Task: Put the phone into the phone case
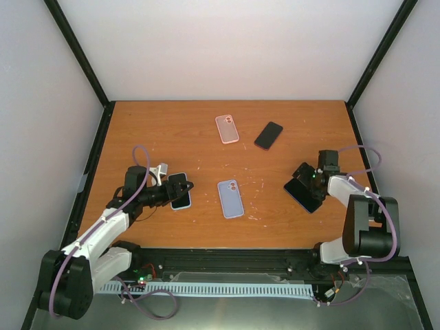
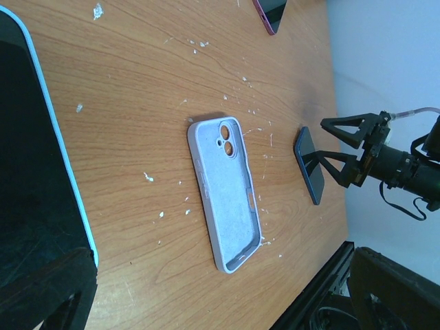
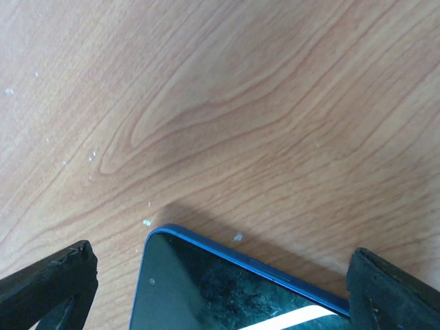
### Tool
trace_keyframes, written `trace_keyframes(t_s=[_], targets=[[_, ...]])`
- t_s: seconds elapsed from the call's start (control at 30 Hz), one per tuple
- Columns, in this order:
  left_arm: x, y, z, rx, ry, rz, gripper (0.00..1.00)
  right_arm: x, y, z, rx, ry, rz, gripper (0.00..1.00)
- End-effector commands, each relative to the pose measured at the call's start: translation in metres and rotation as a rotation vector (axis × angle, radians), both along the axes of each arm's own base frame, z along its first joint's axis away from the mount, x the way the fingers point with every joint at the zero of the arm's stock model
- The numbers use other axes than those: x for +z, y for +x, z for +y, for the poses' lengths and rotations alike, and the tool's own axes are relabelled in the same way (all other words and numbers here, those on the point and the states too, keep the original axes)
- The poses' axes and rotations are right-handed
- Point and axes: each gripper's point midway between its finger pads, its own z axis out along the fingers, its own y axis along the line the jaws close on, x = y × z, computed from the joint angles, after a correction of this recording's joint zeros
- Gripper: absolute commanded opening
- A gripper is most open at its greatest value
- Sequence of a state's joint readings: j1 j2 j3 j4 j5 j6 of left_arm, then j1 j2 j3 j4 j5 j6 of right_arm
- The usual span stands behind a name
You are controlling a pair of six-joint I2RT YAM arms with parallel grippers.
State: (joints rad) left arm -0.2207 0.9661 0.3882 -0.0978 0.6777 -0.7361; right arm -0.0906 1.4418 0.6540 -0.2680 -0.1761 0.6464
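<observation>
An empty lavender phone case [image 1: 230,198] lies open side up on the wooden table, also in the left wrist view [image 2: 225,192]. My left gripper [image 1: 180,187] [image 2: 223,278] is open. One finger [image 2: 41,292] overlaps a black phone with a light-blue rim [image 1: 180,192] [image 2: 27,165], which sits outside the jaws, left of the case. My right gripper [image 1: 306,180] [image 3: 223,275] is open around the end of a dark blue phone [image 1: 302,195] [image 3: 227,292], right of the case. A gap shows at its left finger [image 3: 48,289].
A pink case [image 1: 227,128] and a black phone [image 1: 268,135] [image 2: 269,12] lie further back. White specks dot the wood. The black rail [image 1: 227,260] runs along the near edge. Grey walls close in the table's sides and back.
</observation>
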Motion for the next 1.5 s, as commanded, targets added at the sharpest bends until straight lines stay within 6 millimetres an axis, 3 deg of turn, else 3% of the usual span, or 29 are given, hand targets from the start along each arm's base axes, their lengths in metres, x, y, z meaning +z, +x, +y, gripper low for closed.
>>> trace_keyframes(t_s=[0.0, 0.27, 0.4, 0.57, 0.73, 0.93, 1.0, 1.27, 1.47], targets=[[0.007, 0.003, -0.005, -0.022, -0.018, -0.024, 0.99, -0.031, -0.052, 0.008, 0.050, -0.021, 0.238, 0.97], [0.012, 0.006, -0.008, -0.046, -0.017, -0.051, 0.99, -0.036, -0.068, -0.026, 0.028, -0.218, 0.311, 1.00], [0.013, 0.005, -0.008, -0.054, -0.012, -0.057, 0.99, -0.045, -0.075, 0.000, 0.094, -0.084, 0.305, 1.00], [0.019, 0.002, -0.008, -0.058, -0.024, -0.087, 0.99, -0.034, -0.088, 0.045, 0.214, 0.131, 0.245, 0.97], [0.026, 0.002, -0.007, -0.049, -0.030, -0.120, 0.99, -0.022, -0.102, 0.070, 0.266, 0.146, 0.225, 0.96], [0.022, 0.001, -0.008, -0.049, -0.037, -0.100, 1.00, -0.030, -0.118, 0.098, 0.340, 0.127, 0.257, 0.93], [0.022, 0.000, -0.008, -0.047, -0.038, -0.097, 0.99, -0.032, -0.120, 0.097, 0.362, 0.051, 0.268, 0.93], [0.026, -0.002, -0.005, -0.034, -0.032, -0.095, 0.99, -0.032, -0.100, 0.077, 0.319, -0.203, 0.295, 0.93], [0.025, -0.003, -0.004, -0.024, -0.030, -0.089, 0.99, -0.036, -0.079, 0.084, 0.277, -0.249, 0.283, 0.93]])
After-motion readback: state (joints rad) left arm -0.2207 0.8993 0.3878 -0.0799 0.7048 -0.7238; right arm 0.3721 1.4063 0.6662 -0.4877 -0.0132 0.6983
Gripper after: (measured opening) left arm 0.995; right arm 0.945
